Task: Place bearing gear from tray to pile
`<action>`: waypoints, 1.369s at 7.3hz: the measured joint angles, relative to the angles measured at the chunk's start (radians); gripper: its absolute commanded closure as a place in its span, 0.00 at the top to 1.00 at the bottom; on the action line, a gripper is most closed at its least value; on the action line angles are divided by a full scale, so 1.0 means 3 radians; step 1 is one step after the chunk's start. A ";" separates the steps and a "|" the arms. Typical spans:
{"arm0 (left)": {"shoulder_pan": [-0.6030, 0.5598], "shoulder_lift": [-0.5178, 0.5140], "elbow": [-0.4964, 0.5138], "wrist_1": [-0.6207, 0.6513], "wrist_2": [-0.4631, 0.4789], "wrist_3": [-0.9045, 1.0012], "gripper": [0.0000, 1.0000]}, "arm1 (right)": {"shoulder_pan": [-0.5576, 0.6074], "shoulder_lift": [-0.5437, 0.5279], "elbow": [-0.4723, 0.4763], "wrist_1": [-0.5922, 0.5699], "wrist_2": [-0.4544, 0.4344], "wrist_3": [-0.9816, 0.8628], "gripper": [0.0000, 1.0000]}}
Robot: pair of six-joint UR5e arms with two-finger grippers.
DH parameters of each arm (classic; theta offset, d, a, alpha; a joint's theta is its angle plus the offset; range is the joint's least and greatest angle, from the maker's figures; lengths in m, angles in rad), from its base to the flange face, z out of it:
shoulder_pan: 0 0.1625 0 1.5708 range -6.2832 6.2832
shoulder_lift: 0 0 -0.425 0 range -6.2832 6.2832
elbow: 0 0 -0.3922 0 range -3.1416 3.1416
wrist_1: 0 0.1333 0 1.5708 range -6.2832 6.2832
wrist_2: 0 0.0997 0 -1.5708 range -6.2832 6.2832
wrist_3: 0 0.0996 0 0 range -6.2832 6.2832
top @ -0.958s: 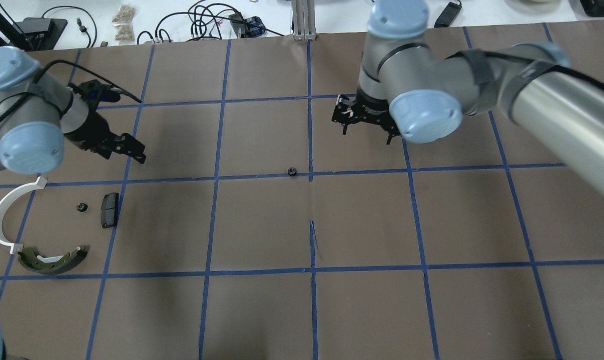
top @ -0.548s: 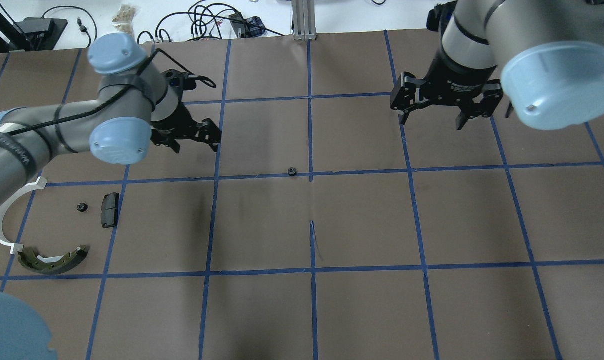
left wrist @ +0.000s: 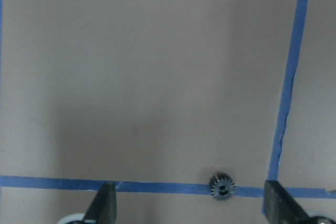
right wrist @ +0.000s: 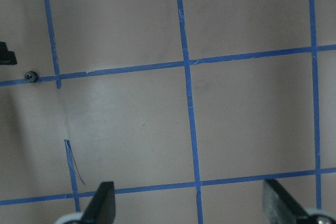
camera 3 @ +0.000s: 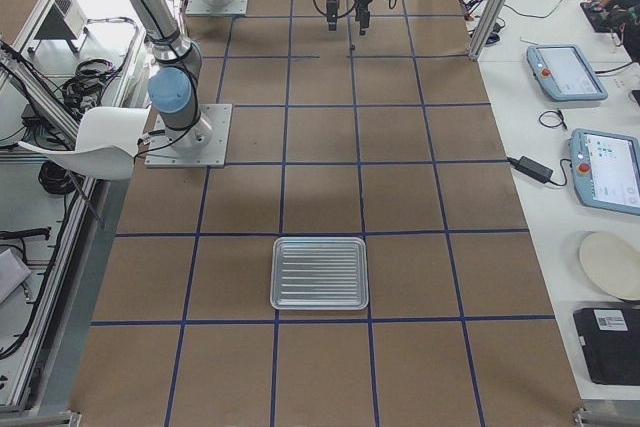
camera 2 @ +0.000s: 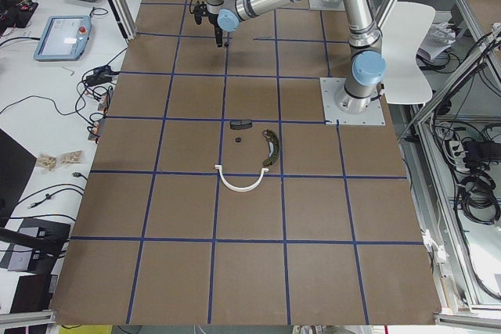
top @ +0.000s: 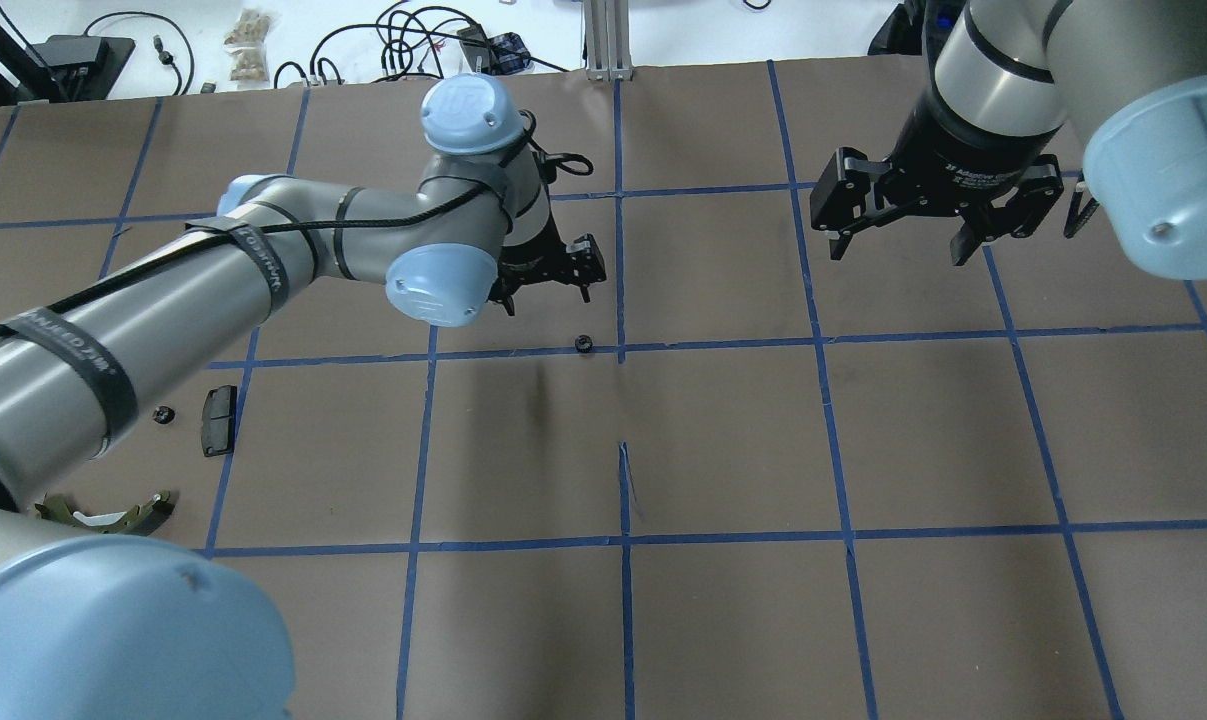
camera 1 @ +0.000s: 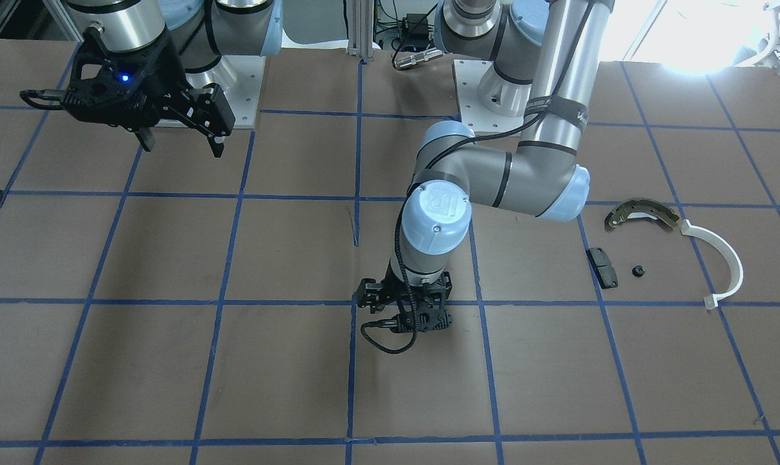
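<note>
- Broadly, the worktop (top: 863, 450) holds the task's things in three places, so the job reads as half done
- Near its right-end edge lies the tray (camera 3: 320, 272), with nothing showing in it
- Near its left-end edge lies the pile (camera 2: 268, 149): white arc (camera 1: 738, 270), brake shoe (camera 1: 642, 213), black pad (camera 1: 603, 267) and a second gear (camera 1: 637, 270) just beside the pad
- Toward the operators' edge the right hand (top: 898, 254) hangs raised, fingers apart and empty; I judge it has no part in this step
- Over mid-worktop, the left hand (top: 548, 298) hovers with fingers apart, holding nothing
- On a blue tape line, the bearing gear (top: 583, 343) sits alone mid-worktop, well apart from tray and pile; the left wrist view shows it between the fingers, nearer one than the other
- Likely step: the reach to pick it up; next comes centring over the gear, descending, pinching its toothed rim, then carrying it to the pile
</note>
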 measured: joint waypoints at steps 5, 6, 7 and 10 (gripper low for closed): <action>-0.0176 -0.0245 0.0045 0.0051 0.0119 -0.0188 0.34 | 0.0018 0.0012 -0.0003 -0.0015 -0.0004 -0.0030 1.00; -0.0177 -0.0258 0.0047 0.0049 0.0121 -0.0179 0.13 | 0.0018 0.0013 -0.0004 -0.0025 -0.0008 -0.0036 1.00; -0.0178 -0.0261 0.0047 0.0045 0.0122 -0.0179 0.06 | 0.0019 0.0009 -0.0004 -0.0026 -0.0008 -0.0049 1.00; -0.0173 -0.0243 0.0055 0.0014 0.0129 -0.0176 0.00 | 0.0016 -0.0008 0.0000 -0.0003 -0.0032 -0.0085 1.00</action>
